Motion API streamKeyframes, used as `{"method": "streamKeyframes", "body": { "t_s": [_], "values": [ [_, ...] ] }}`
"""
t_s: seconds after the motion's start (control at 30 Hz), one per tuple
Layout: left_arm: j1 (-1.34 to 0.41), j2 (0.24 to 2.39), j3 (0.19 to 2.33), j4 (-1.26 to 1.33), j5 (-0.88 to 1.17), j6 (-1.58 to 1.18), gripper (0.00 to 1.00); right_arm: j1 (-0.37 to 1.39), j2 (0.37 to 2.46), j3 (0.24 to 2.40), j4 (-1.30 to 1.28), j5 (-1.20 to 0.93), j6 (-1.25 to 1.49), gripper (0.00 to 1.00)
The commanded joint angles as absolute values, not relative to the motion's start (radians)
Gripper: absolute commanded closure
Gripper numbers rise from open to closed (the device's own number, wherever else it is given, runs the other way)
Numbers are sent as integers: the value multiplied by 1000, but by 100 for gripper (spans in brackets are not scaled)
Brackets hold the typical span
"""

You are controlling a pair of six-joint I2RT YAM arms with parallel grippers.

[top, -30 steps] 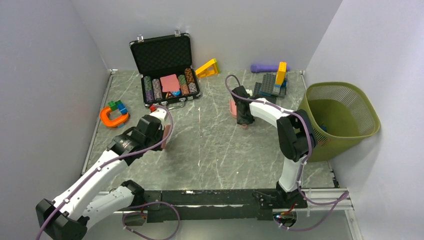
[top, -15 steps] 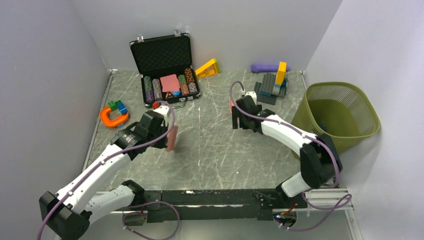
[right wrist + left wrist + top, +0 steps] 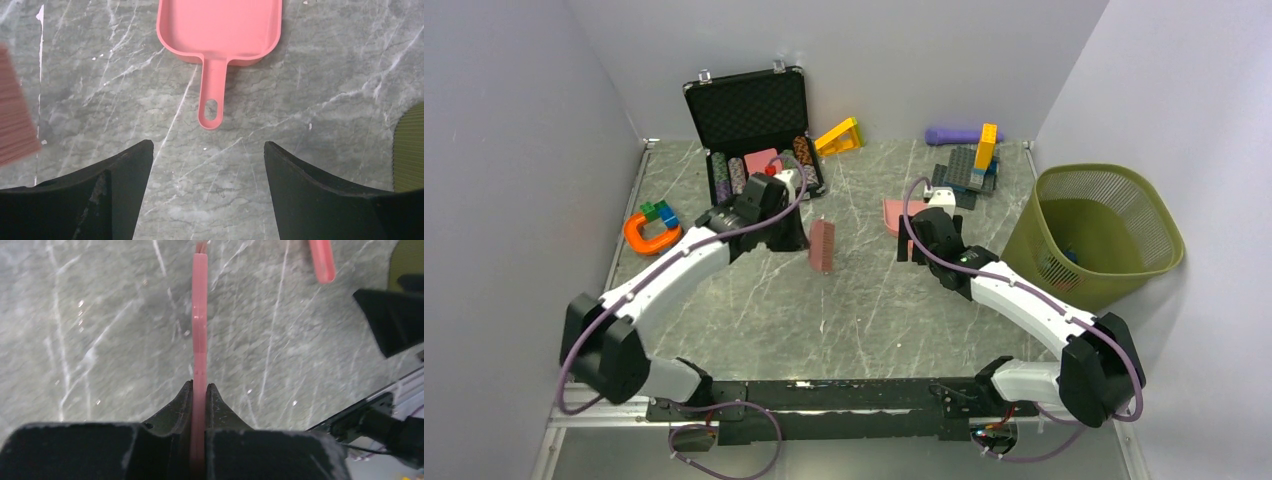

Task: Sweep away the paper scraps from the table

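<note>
1. Gripping the pink brush [image 3: 199, 315] edge-on in the left hand [image 3: 199, 390], closed tight on its flat handle. Holding it bristles-down over mid desk [image 3: 864, 300]; can't tell if touching.
2. Hovering the right hand [image 3: 207, 146] spread wide and holding nothing, right over the dustpan handle [image 3: 212, 95], with the dustpan [image 3: 220, 30] lying flat on the desk, mouth pointing away.
3. Step in hand, judged: putting the tools down, the dustpan already released. Lower the brush to the desk, and open the left hand only once it rests there.
4. Keep the right fingers clear of the handle to avoid twisting the pan. Leave it lying flat on the desk.
5. Keep the brush apart from the right arm while putting it down.
6. Paper scraps: no wads spotted on bare desk in any view. Only tiny white flecks [image 3: 39, 15] near the pan, too small to call. Something bluish inside the basket [image 3: 1092, 168], can't tell what. Check around the case [image 3: 754, 130] and bricks [image 3: 969, 165] before finishing.
</note>
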State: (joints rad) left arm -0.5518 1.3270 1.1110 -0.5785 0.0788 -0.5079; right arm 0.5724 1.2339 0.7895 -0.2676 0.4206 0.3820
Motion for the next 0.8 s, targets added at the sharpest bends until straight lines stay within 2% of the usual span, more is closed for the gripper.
{"method": "streamKeyframes", "body": {
  "t_s": [0.0,0.2,0.23,0.27,0.33,0.37,0.63,0.77],
  "values": [
    [-514,1440,1210,-416,278,-602,100,578,1229,782,-220,451,389,16],
    [-453,1575,1168,-202,545,-730,100,578,1230,767,-213,457,399,15],
    [-443,1595,1162,-187,590,-737,93,577,1230,765,-213,456,400,15],
    [-435,1606,1159,-195,600,-735,75,576,1228,763,-212,453,399,15],
    [-430,1589,1148,-236,544,-699,14,577,1226,766,-217,450,396,15],
    [-429,1560,1142,-265,495,-679,2,577,1225,768,-219,450,395,15],
    [-422,1236,1083,-473,148,-516,1,578,1160,791,-257,415,384,15],
    [-422,1031,971,-498,24,-476,1,576,1048,804,-316,370,399,15]
  ]
}}
